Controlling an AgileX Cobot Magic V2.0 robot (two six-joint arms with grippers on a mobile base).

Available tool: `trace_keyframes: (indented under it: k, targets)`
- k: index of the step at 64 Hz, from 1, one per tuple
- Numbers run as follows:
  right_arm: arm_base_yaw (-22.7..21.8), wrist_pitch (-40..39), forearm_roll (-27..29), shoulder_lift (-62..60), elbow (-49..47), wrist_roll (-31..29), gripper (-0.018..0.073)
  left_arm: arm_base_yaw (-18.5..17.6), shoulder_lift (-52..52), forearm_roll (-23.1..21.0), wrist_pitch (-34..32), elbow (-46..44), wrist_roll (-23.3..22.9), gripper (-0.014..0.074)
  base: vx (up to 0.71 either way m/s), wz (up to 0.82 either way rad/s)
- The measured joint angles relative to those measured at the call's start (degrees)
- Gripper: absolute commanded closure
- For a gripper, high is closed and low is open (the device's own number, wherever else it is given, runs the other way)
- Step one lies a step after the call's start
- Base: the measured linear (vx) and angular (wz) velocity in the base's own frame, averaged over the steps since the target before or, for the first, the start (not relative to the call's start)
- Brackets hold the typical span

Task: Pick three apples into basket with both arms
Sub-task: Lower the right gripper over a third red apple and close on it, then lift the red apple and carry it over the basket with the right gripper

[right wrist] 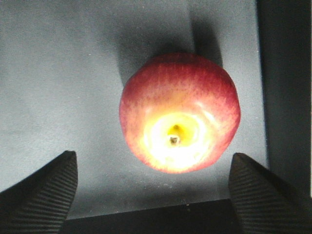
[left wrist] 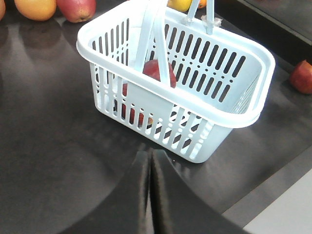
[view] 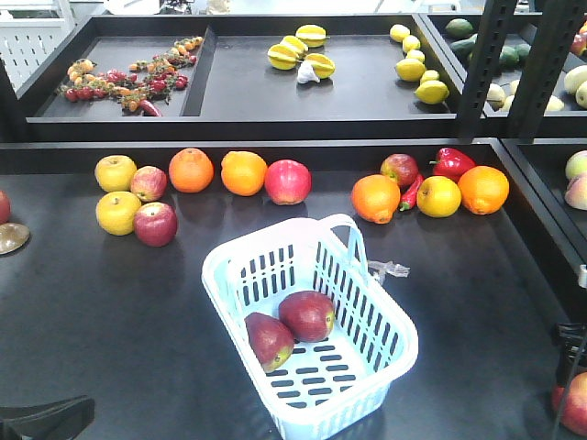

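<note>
The front view cuts the third apple (view: pixel 573 403) off at the lower right edge, so only its left side shows, resting on the dark table (view: pixel 110 312). Just above it a sliver of the right arm (view: pixel 570 341) enters the frame. A black piece of the left arm (view: pixel 46 420) fills the lower left corner. Neither gripper's opening can be read from here. The basket (view: pixel 385 321) stands mid-table with a nearer apple (view: pixel 269 341) and a farther apple (view: pixel 307 314) lying against each other on its slotted floor. Oranges (view: pixel 191 170), yellow apples (view: pixel 116 172) and a red pepper (view: pixel 452 162) line the back of the table.

In the left wrist view, the left gripper (left wrist: pixel 150 190) has its fingers pressed together with only a thin seam between them, and it grips nothing. The basket sits just beyond the tips, not touching them. Its slotted wall and raised handle (left wrist: pixel 156 44) hide most of the fruit inside, and only red patches show through. The third apple is half cut off at the right edge, well past the basket.

In the right wrist view, only the ribbed fingertips (right wrist: pixel 48 195) show, in the lower corners. The right gripper (right wrist: pixel 153 156) is spread wide and empty. The third apple lies between the tips and slightly beyond them, touching neither, with its stem hollow facing the camera. Glare washes out the yellow patch around the stem.
</note>
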Motion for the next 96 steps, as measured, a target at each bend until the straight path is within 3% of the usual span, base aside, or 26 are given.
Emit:
trace_keyframes:
  k: [80, 87, 96]
  targets:
    - [0.0, -3.8, -3.6, 7.9, -0.6, 2.5, -0.0028, 0.0, 0.0, 0.0, 0.0, 0.0, 0.0, 0.0603, 0.0, 0.0]
    - [0.0, -3.8, -3.6, 7.9, -0.6, 2.5, 0.0022, 0.0, 0.0, 0.0, 0.0, 0.0, 0.0, 0.0603, 0.0, 0.0]
    - [0.0, -3.8, -3.6, 7.9, -0.6, 2.5, 0.0182, 0.0, 0.0, 0.0, 0.0, 0.0, 0.0, 0.0603, 0.0, 0.0]
